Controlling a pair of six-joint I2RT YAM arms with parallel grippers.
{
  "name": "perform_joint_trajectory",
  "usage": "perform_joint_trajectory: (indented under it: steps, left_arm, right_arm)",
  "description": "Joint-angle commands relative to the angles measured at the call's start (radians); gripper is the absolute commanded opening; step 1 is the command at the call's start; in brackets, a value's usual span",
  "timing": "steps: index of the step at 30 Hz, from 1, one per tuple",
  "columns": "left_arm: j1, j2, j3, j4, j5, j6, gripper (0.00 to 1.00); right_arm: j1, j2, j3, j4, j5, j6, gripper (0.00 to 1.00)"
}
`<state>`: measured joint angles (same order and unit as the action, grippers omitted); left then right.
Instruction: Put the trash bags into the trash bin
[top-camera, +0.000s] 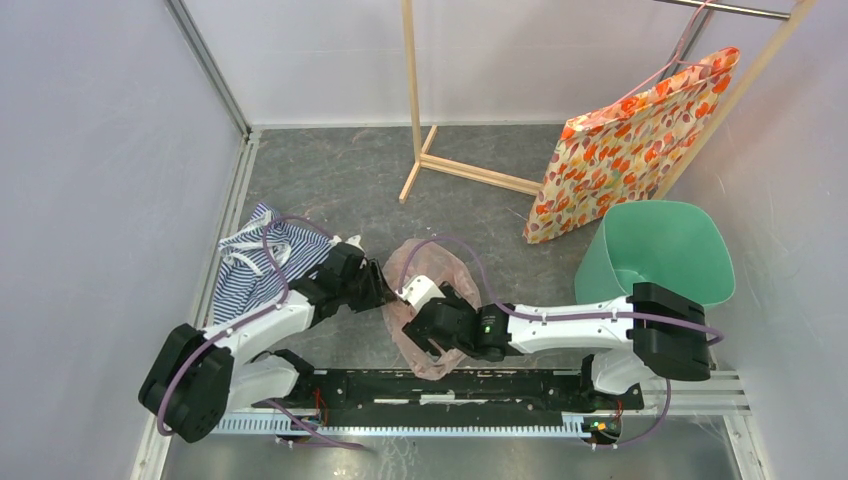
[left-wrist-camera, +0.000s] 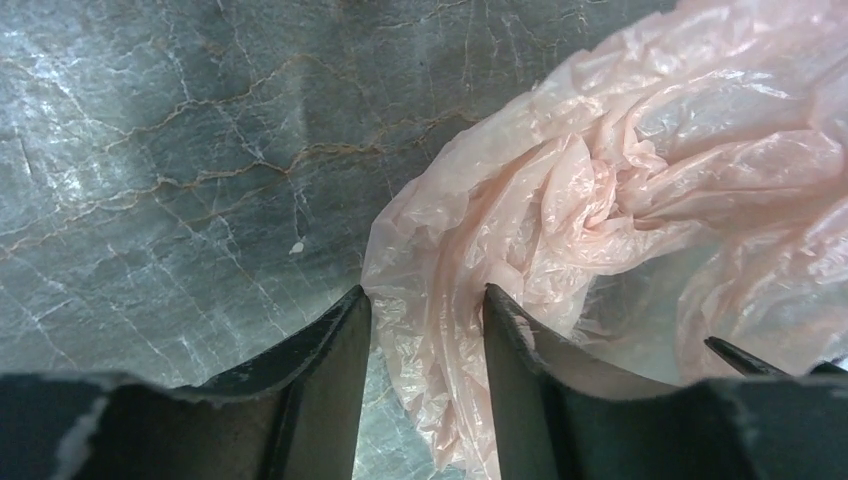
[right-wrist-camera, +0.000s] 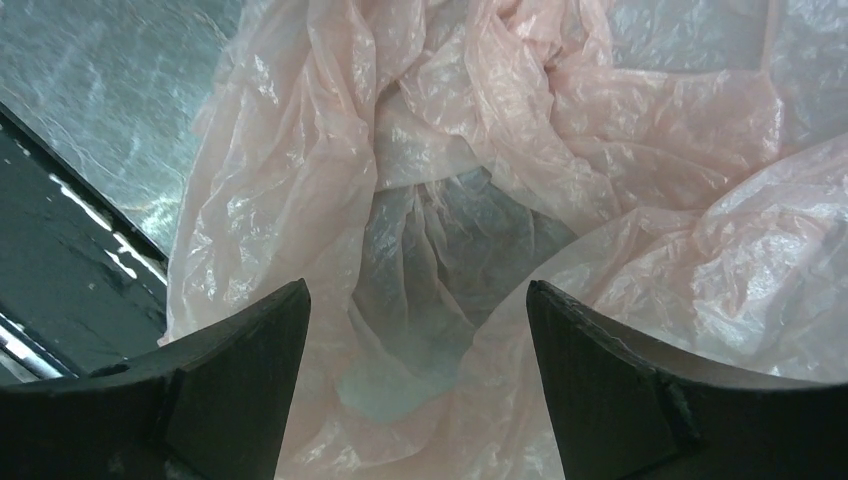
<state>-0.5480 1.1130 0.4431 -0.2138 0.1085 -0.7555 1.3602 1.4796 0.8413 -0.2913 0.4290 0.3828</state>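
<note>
The pale-pink crinkly trash bag (top-camera: 437, 262) lies crumpled on the grey floor between the two arms. My left gripper (top-camera: 385, 287) is at the bag's left edge. In the left wrist view the gripper (left-wrist-camera: 425, 292) is open, with a fold of the bag (left-wrist-camera: 600, 180) between its fingers and floor showing beside it. My right gripper (top-camera: 428, 318) is over the bag's near part. In the right wrist view it (right-wrist-camera: 417, 285) is wide open just above the bag (right-wrist-camera: 480, 130). The mint-green trash bin (top-camera: 660, 255) stands upright at the right.
A blue-white striped cloth (top-camera: 255, 260) lies at the left by the wall. An orange floral bag (top-camera: 625, 150) hangs from a wooden rack (top-camera: 440, 160) at the back right. The black base rail (top-camera: 450, 385) runs along the near edge and also shows in the right wrist view (right-wrist-camera: 60, 270).
</note>
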Motion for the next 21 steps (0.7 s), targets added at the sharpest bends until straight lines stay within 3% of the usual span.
perform_joint_trajectory:
  steps: [1, 10, 21]
  left_arm:
    - [-0.008, 0.036, -0.001, 0.092, 0.005, -0.034, 0.48]
    - [-0.009, 0.079, 0.007, 0.104, 0.000, -0.010, 0.26]
    - [-0.010, 0.093, 0.020, 0.112, 0.000, -0.001, 0.18]
  right_arm:
    - [-0.021, -0.023, 0.036, 0.080, -0.004, 0.014, 0.88]
    - [-0.179, 0.031, 0.149, 0.090, -0.073, -0.010, 0.86]
    - [-0.222, 0.221, 0.183, 0.180, -0.110, -0.074, 0.79]
